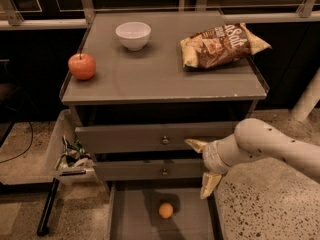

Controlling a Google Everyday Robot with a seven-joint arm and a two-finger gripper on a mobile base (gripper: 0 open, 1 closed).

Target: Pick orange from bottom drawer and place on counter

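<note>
The counter (160, 79) fills the upper middle of the view, a flat grey top with a glossy sheen. Under it the cabinet front shows two shut drawers, the top drawer (125, 138) and the middle drawer (130, 171), each with a small round knob. The bottom drawer (130, 219) is pulled out toward the camera, its grey floor open to view. The speckled floor (260, 209) lies to the right.

The arm (270, 144) comes in from the right edge, pale and rounded, reaching toward the cabinet front. A pale bin (52, 144) stands against the cabinet's left side with some clutter in it that I cannot make out.

On the counter, a crumpled chip bag (220, 46) lies at the back right, a white bowl (133, 35) stands at the back left of centre, and a red apple (82, 66) sits near the left front edge — all three well apart.

The gripper (202, 165) hangs in front of the middle drawer, right of its knob, above the bottom drawer's right side. Its jaws stand wide apart, one pointing left at the top drawer's lower edge, the other pointing down — nothing between them.

The orange (166, 210) rests on the bottom drawer's floor, near the middle, below and left of the gripper and apart from it.
</note>
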